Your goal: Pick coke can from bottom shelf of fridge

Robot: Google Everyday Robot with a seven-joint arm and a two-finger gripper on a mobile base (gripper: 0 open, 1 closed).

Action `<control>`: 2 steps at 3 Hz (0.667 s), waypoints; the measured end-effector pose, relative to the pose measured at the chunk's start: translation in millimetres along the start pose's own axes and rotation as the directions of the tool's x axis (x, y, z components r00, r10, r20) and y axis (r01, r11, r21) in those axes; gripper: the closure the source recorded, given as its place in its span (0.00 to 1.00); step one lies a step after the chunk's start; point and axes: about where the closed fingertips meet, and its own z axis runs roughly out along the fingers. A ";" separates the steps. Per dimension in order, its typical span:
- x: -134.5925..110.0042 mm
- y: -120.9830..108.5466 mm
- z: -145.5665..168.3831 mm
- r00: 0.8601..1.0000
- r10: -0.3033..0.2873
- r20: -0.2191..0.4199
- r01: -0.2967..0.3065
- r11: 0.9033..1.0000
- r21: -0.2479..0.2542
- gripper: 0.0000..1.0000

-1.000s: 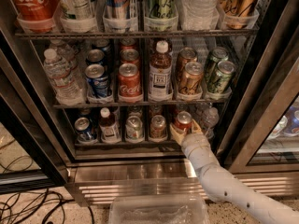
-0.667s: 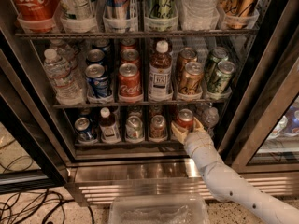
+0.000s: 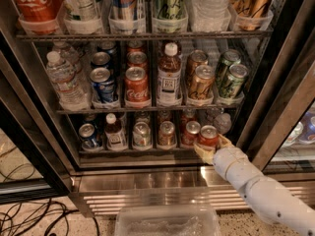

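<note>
The fridge (image 3: 147, 178) stands open in the camera view, with a steel frame and wire racks. Its bottom shelf (image 3: 128, 150) holds a row of drinks in clear lane trays. My gripper (image 3: 212, 146) is at the right end of that shelf, shut on the coke can (image 3: 208, 135), a red can with a silver top. The can is upright between the tan fingertips (image 3: 201, 152), just in front of the shelf edge. Another red can (image 3: 191, 132) stands on the shelf just left of it. My white arm (image 3: 256, 186) comes in from the lower right.
The bottom shelf also holds a blue can (image 3: 88, 134), a small bottle (image 3: 114, 131), a silver can and a tan can (image 3: 141, 134). The middle rack (image 3: 147, 107) hangs close above. A dark door edge (image 3: 275, 97) stands right of the gripper. A clear plastic bin (image 3: 167, 222) and cables (image 3: 29, 215) lie on the floor.
My gripper has drawn the coke can to the right and outward from its lane. Another red can behind it now shows on the shelf.
</note>
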 end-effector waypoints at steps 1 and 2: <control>-13.2 -13.9 -23.1 0.999 -0.018 -0.047 0.015 0.998 -0.062 1.00; -35.0 -26.1 -31.5 0.999 -0.012 -0.039 0.007 0.991 -0.134 1.00</control>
